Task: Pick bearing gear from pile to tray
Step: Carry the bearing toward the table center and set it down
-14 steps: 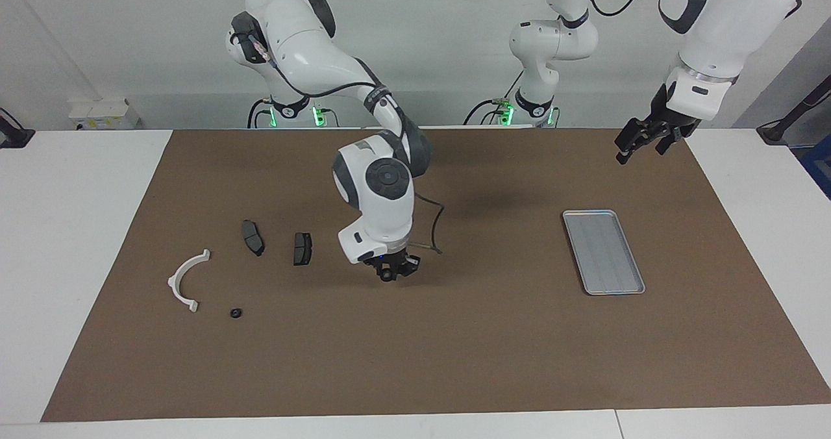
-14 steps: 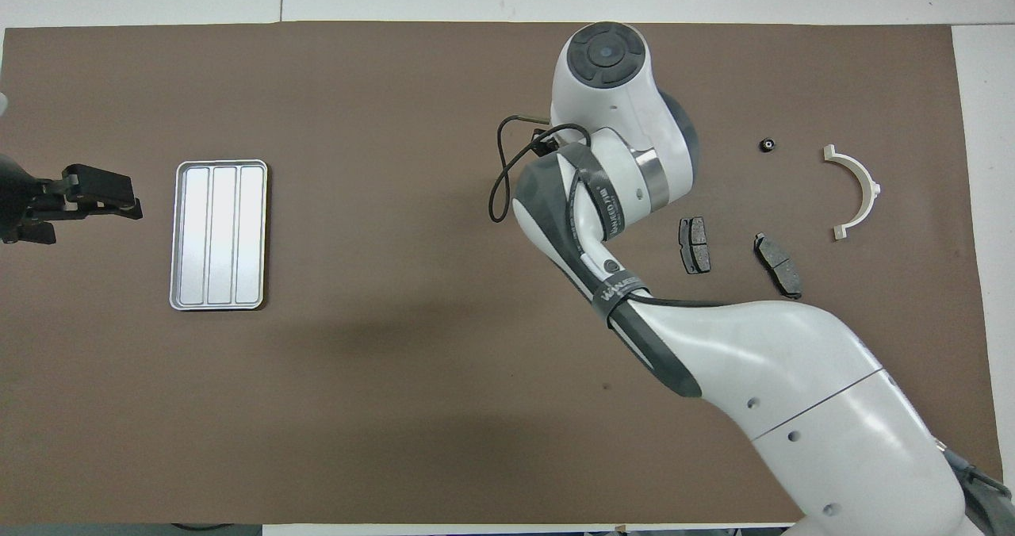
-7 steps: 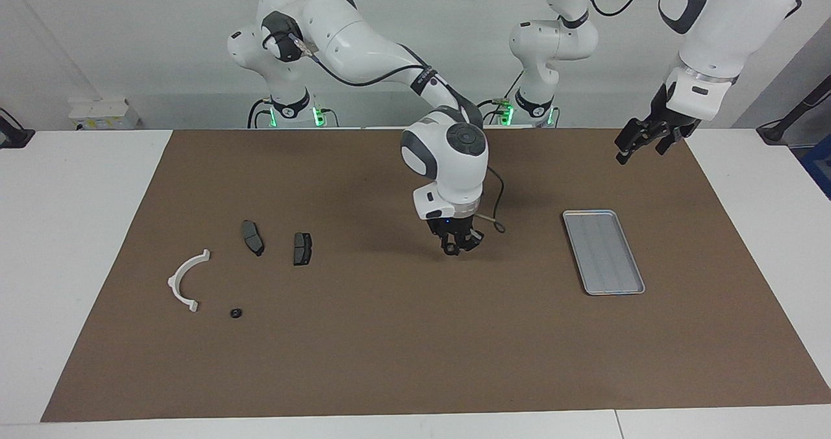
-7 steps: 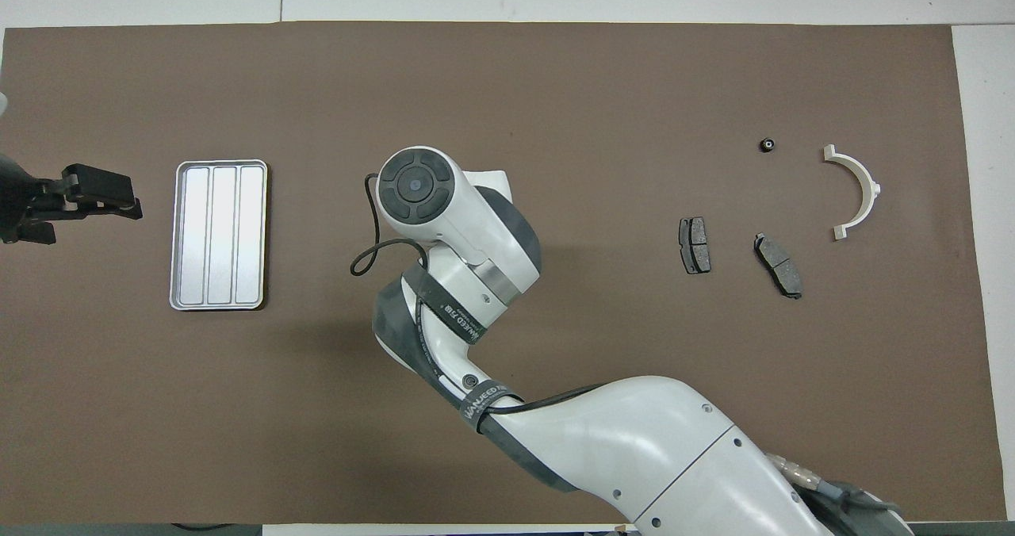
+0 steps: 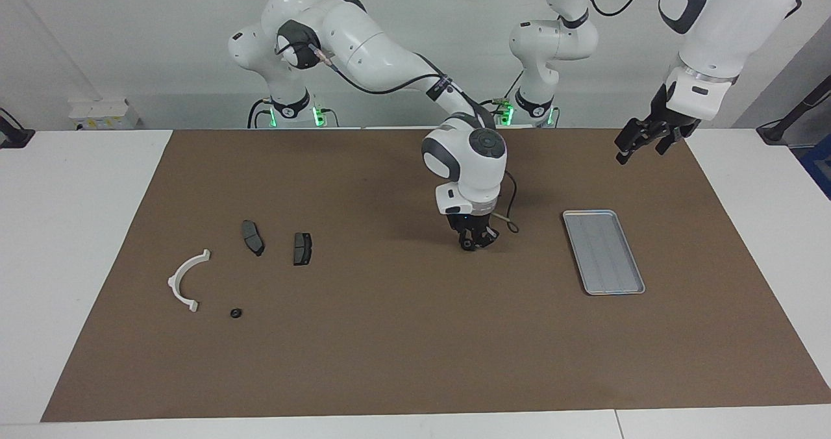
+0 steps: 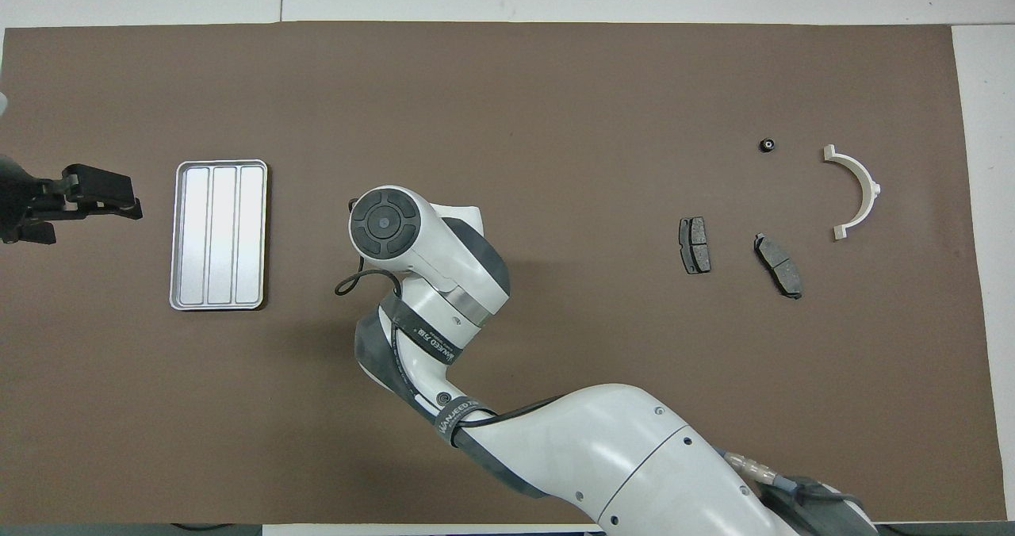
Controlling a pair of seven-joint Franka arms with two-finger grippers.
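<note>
The bearing gear point(image 5: 467, 246), small and dark, is clenched in my right gripper point(image 5: 472, 243) above the mat between pile point(image 5: 241, 267) and tray point(image 5: 603, 251); I am low enough for releasing.

One tray point(image 5: 603, 250) lies on the worktop point(image 5: 78, 231). One brown mat point(image 5: 389, 348) covers the worktop. Two dark grey plates: one plate point(image 5: 302, 248) and a second plate point(image 5: 252, 237) beside it. One white half-ring bracket point(image 5: 185, 279). One small black ring point(image 5: 236, 312) lies loose on the mat. Two robot arms, so two grippers: the right gripper point(image 5: 472, 239) and the left gripper point(image 5: 639, 141)
</note>
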